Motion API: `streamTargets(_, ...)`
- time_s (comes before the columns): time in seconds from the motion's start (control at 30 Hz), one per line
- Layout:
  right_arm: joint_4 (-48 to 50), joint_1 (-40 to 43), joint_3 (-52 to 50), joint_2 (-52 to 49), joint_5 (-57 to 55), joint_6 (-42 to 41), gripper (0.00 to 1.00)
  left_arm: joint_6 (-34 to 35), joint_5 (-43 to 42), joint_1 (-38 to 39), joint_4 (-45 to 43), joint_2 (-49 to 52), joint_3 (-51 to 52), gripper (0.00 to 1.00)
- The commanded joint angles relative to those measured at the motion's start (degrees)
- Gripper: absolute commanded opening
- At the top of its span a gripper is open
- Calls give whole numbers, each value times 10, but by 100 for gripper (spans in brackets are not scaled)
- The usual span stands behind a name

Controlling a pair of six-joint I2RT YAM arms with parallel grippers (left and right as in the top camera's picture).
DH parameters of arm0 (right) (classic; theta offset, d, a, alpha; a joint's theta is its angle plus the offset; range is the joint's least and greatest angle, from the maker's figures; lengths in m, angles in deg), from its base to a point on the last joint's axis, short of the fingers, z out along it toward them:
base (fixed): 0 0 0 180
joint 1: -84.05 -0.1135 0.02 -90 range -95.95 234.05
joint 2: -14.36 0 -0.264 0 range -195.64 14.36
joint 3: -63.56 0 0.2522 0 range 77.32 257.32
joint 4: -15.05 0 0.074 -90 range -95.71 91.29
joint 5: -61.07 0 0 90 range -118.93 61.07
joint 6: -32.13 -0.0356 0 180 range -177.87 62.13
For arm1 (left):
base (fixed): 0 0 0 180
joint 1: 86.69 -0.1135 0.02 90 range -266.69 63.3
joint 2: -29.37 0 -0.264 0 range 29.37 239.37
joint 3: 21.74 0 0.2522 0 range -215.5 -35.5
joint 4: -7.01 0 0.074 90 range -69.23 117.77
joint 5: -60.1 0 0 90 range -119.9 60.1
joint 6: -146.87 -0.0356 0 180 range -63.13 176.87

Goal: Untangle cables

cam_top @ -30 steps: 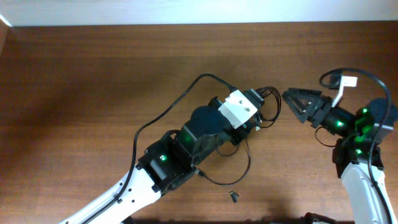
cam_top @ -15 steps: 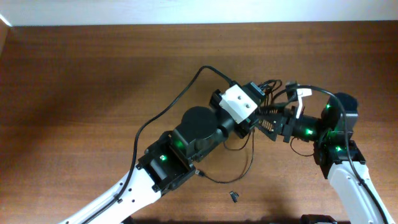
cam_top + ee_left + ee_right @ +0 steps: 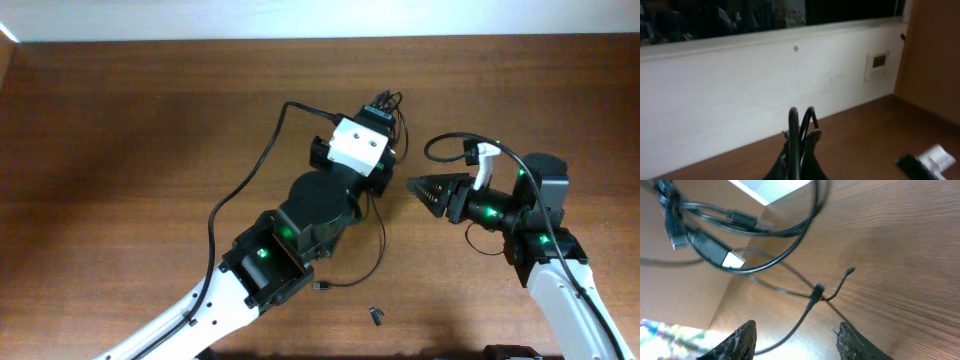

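Looped black cables in the clamped left end effector

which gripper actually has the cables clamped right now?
The left gripper: shut on the looped cables. The right gripper stands open with nothing clamped.

On my left wrist feed, bottom centre, the left pincer is clamped on thin black cables, whose loops stand upright above its tips. Behind runs brown surface and a white wall with a small wall panel at right. A white-and-black piece sits lower right.
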Motion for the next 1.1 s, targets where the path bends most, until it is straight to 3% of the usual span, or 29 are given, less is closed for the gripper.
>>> streamTargets(0.0, 20, -3, 1, -1, -70, -44, 52, 9, -71, -2, 30, -4, -3, 0)
streamTargets(0.1, 48, -3, 1, -1, -53, -45, 52, 9, -73, -2, 55, -4, -3, 0)
streamTargets(0.3, 181, -3, 1, -1, 97, -44, 55, 9, -80, -2, 59, -4, -3, 0)
streamTargets(0.4, 179, -3, 1, -1, 114, -44, 57, 9, -131, -2, 47, -4, -3, 0)
streamTargets(0.57, 178, -4, 1, -1, 141, -22, 57, 52, -143, -2, 39, -4, -3, 0)
streamTargets(0.93, 178, -4, 1, -1, 186, -22, 57, 55, -150, -2, 11, -4, -3, 0)
streamTargets(1.07, 178, -4, 1, -1, 195, -22, 49, 69, -151, -2, 10, -3, -3, 0)
